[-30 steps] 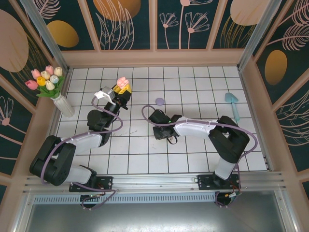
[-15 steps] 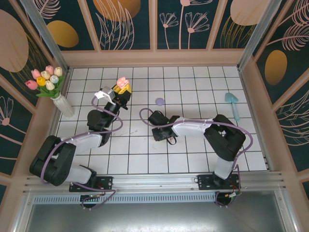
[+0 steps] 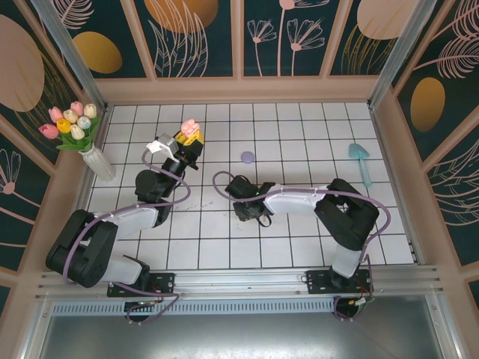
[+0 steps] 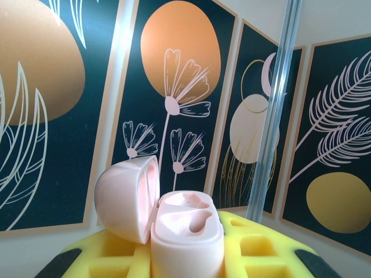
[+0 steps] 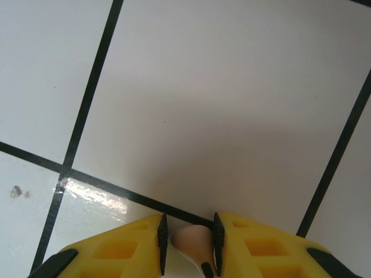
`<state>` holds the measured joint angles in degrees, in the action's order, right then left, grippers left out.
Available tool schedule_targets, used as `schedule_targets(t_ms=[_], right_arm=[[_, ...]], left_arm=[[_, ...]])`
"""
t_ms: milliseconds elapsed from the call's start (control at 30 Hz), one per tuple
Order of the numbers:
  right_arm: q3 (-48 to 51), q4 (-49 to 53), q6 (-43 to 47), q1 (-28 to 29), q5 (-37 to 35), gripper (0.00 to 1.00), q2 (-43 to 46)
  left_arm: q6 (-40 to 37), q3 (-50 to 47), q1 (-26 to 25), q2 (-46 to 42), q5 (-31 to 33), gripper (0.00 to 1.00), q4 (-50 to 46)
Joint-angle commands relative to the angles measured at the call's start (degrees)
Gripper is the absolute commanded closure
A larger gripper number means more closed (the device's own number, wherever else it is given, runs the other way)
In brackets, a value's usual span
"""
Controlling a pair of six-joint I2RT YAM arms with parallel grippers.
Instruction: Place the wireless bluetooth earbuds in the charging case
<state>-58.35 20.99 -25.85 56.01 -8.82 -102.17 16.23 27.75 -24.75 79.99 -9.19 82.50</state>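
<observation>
White tiled floor (image 3: pixel 299 127), dark floral wall panels (image 3: pixel 194 37) all round.

Pale pink earbud (image 5: pixel 193 242): sits between the yellow fingers (image 5: pixel 116 252) of the right gripper (image 5: pixel 189 234), rounded end towards the tile, just past a black grout line. Black pads close in on both sides of it. Right pad looks to be touching, thin sliver of light on the left, so can't tell if it's actually pinched. Can't tell if the bud is resting on the tile or lifted either.

Top view: right gripper (image 3: pixel 253 215) is down low near mid-floor, arm stretched across to the left.

Charging case (image 4: pixel 185 237): pale pink, upright, clamped between the left gripper (image 4: pixel 185 258) fingers. Lid (image 4: pixel 124 200) hinged open to the left, two moulded wells facing up. In the top view the left gripper (image 3: pixel 187 143) has the charging case (image 3: pixel 190 127) raised towards the back of the floor, left of centre, well apart from the right gripper.

Other items: small purple disc (image 3: pixel 247 157) on the tiles between the two grippers, teal object (image 3: pixel 359 155) far right, vase of tulips (image 3: pixel 78 131) at the left wall.
</observation>
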Motion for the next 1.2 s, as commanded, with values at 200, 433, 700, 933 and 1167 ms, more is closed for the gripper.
schedule_targets(t_ms=[200, 433, 700, 933, 1167], right_arm=[[0.47, 3.66, -2.54, 1.03, -0.94, 0.75, -1.25], [0.52, 3.79, -2.81, 1.03, -0.60, 0.79, -1.59], [1.26, 3.19, -3.66, 1.12, -0.01, 0.85, -1.14], [4.00, -0.36, -7.10, 0.99, -0.57, 0.89, 1.39], [7.69, -5.56, -10.51, -0.34, -1.82, 0.90, 6.73]], left_arm=[[0.85, 1.31, 0.32, -0.20, -0.39, 1.00, 2.67], [0.72, 1.34, 0.32, -0.31, -0.39, 1.00, 2.50], [0.60, 1.56, 0.32, -0.26, -0.39, 1.00, 2.41], [0.52, 1.65, 0.32, -0.22, -0.57, 1.00, 2.09], [0.47, 1.56, 0.34, -0.52, -1.05, 1.00, 1.35]])
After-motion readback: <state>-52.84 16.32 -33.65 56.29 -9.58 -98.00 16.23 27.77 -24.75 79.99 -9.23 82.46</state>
